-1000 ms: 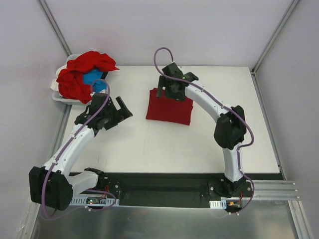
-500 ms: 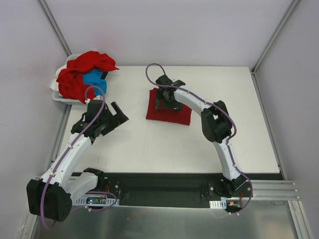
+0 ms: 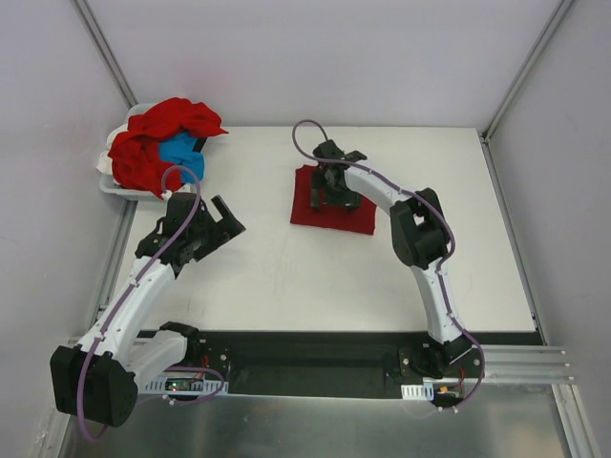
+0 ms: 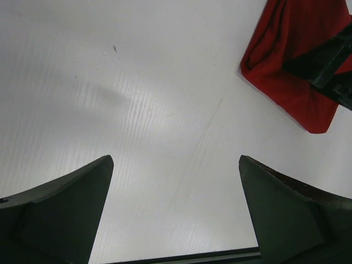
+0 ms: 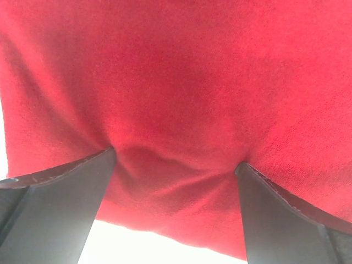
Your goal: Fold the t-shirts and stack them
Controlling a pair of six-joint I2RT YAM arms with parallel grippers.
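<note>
table (image 3: 286, 277) | unfolded t-shirts pile (image 3: 153, 143): beyond left claw (image 3: 227, 218), which is spread, empty | folded red t-shirt (image 3: 358, 218): directly under right claw (image 3: 329, 189), spread, tips pressing cloth | step: placing fold 1, likely | next: lift clear, fetch from pile

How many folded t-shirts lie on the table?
1: the red one mid-table, under the right gripper. Unfolded ones sit heaped in the far-left bin; some may be hidden.

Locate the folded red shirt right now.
In the top view, the folded shirt lies far-centre on the table, under the right claw, right of the shirt pile.
</note>
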